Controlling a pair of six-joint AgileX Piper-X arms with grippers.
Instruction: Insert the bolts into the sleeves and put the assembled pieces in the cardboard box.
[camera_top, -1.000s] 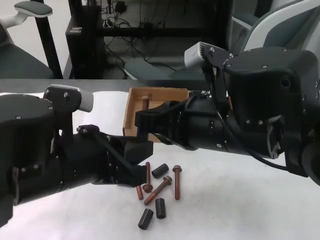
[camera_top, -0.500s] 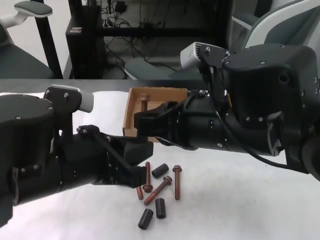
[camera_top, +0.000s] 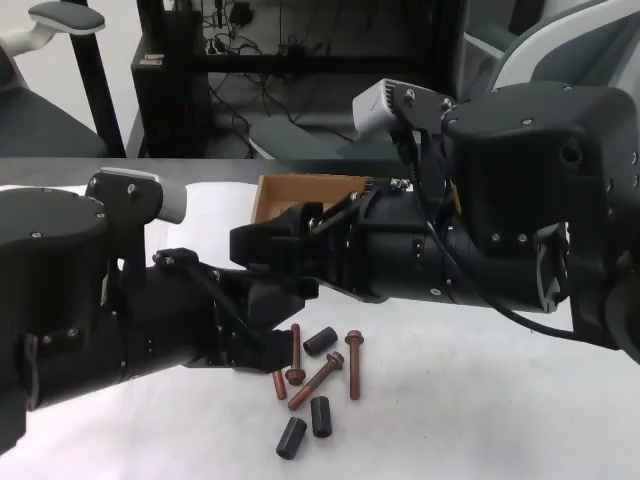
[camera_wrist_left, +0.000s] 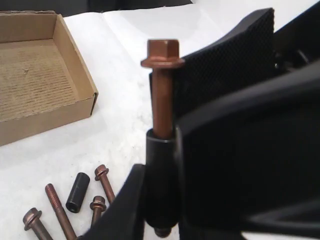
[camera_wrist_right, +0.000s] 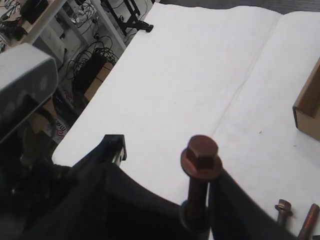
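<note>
- Four loose bolts (camera_top: 354, 365) lie on the white cloth, all copper-coloured with flanged heads.
- Three loose sleeves (camera_top: 320, 416), short and black, lie among them.
- One assembled piece (camera_wrist_left: 162, 110) is in the left wrist view: a bolt standing upright in a black sleeve.
- With that piece counted, there are five bolts and four sleeves.
- One cardboard box (camera_wrist_left: 45, 117), brown and open-topped.
- Two black arms over the bench: the left arm (camera_top: 70, 300) and the right arm (camera_top: 520, 200).
</note>
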